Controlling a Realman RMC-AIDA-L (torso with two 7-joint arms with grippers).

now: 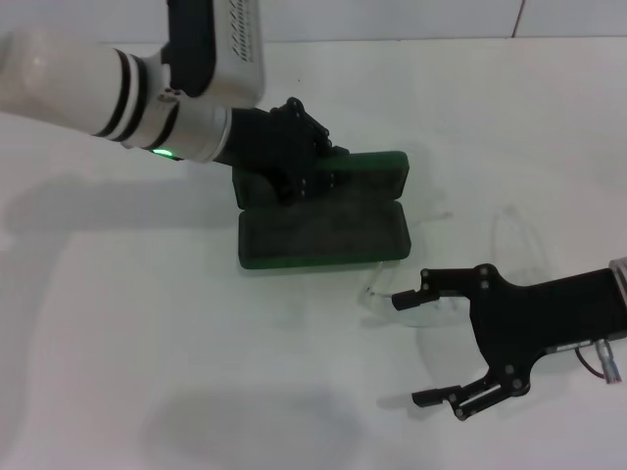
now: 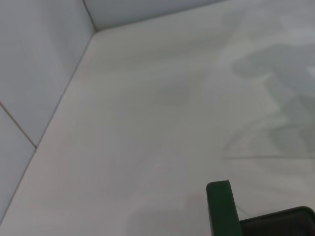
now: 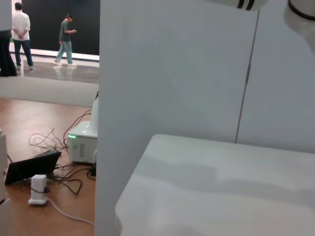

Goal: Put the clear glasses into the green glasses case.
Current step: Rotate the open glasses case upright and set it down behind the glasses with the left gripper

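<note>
1. I see the white worktop (image 1: pixel 147 343) carrying everything, with its back edge against a pale wall.
2. My left gripper (image 1: pixel 294 157) sits on the raised lid of the green glasses case (image 1: pixel 323 235); I cannot tell how far its fingers are parted.
3. The case lies open near the middle of the worktop, dark lining up.
4. My right gripper (image 1: pixel 416 348) hangs spread wide, holding nothing, toward the front right corner.
5. The clear glasses (image 1: pixel 460 284) lie just beside the case, partly under that gripper's upper finger.
</note>
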